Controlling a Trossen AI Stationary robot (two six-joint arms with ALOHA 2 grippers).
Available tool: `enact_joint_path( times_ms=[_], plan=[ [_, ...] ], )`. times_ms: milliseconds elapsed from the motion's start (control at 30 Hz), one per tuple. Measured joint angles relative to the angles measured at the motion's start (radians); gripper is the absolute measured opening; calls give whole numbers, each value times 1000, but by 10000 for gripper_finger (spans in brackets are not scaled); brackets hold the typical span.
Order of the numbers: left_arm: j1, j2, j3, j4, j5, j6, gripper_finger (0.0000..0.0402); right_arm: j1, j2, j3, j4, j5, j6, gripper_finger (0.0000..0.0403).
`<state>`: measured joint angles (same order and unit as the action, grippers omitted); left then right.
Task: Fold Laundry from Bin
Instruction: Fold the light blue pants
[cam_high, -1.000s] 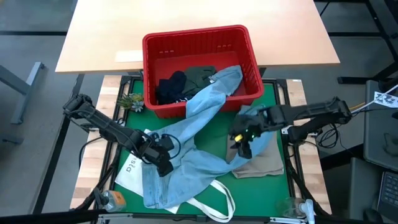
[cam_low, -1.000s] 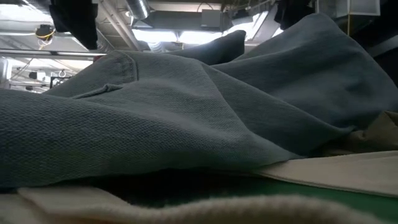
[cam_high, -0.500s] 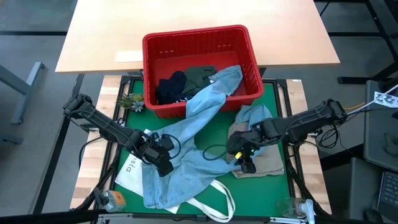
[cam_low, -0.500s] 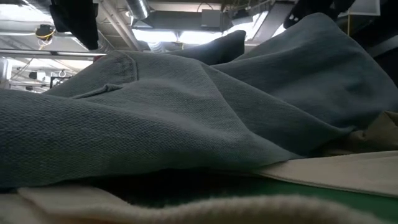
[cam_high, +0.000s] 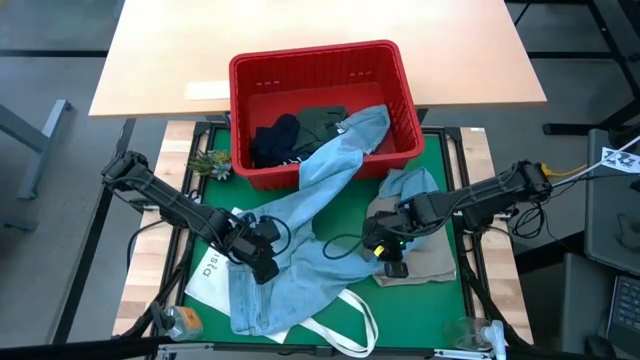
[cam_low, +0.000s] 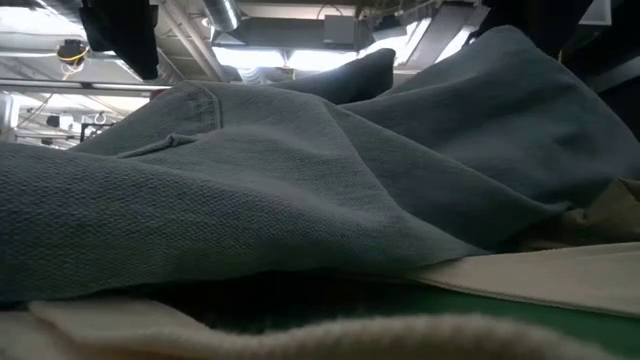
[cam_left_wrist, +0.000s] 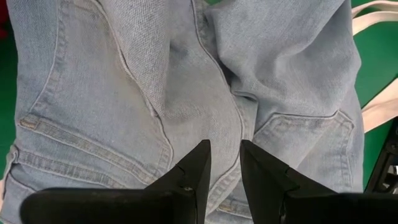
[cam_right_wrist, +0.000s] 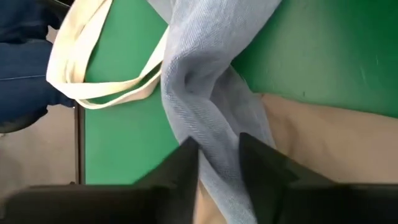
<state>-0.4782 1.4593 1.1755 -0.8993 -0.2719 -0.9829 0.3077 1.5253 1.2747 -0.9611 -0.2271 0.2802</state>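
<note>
Light blue jeans (cam_high: 300, 240) sprawl over the green mat; one leg (cam_high: 345, 140) hangs over the front rim of the red bin (cam_high: 320, 58), which holds dark garments (cam_high: 290, 135). My left gripper (cam_high: 265, 262) is above the jeans' seat, part open and empty. My right gripper (cam_high: 390, 262) stands over a bunched jeans leg where it crosses the folded beige cloth (cam_high: 430, 265), its fingers closing above the denim. In the low view, denim (cam_low: 300, 180) fills the middle. My left gripper (cam_left_wrist: 225, 149) hovers over the denim at the seat seam (cam_left_wrist: 222, 127), between the back pockets, with nothing between its two fingers. The fingers slant down from above. The jeans lie slack on the table. My right gripper (cam_right_wrist: 217, 146) has the bunched, twisted jeans leg (cam_right_wrist: 208, 118) below its two fingers, which are still closing and slant down from above. The leg rests on the green mat and on the beige cloth's edge (cam_right_wrist: 323, 137).
A white tote bag (cam_high: 212, 272) lies under the jeans at the near left, its strap (cam_high: 350, 325) looping toward the near edge. A small plant (cam_high: 210, 160), a bottle (cam_high: 182, 320) and a glass (cam_high: 470, 335) stand near the mat's corners. A wooden table (cam_high: 320, 25) lies beyond the bin.
My right gripper has come down and moved toward the table's near edge, over the jeans leg by the beige cloth. The jeans and the left gripper have stayed where they were.
</note>
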Motion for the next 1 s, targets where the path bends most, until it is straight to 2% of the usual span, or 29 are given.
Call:
enact_joint_path(
  times_ms=[100,167,300,400,467,733,900,1000],
  plan=[
    [0,0,0,0,0,0,82,0,-5,3,-33,50,0,18],
    [0,0,0,0,0,-1,82,0,-13,5,-86,130,20,16],
    [-10,0,0,3,-1,-10,82,-17,-17,4,-262,359,160,31],
    [-22,0,0,5,-1,-11,82,-44,-17,-6,-374,506,235,16],
    [-28,1,0,5,-1,-24,82,-65,-17,-27,-371,554,236,7],
    [-74,41,0,77,0,-62,82,-150,-16,-156,-308,509,235,30],
    [-117,92,0,192,4,-64,82,-174,-16,-180,-316,453,235,31],
    [-134,109,0,260,39,-63,82,-171,-16,-179,-316,443,233,32]
  ],
)
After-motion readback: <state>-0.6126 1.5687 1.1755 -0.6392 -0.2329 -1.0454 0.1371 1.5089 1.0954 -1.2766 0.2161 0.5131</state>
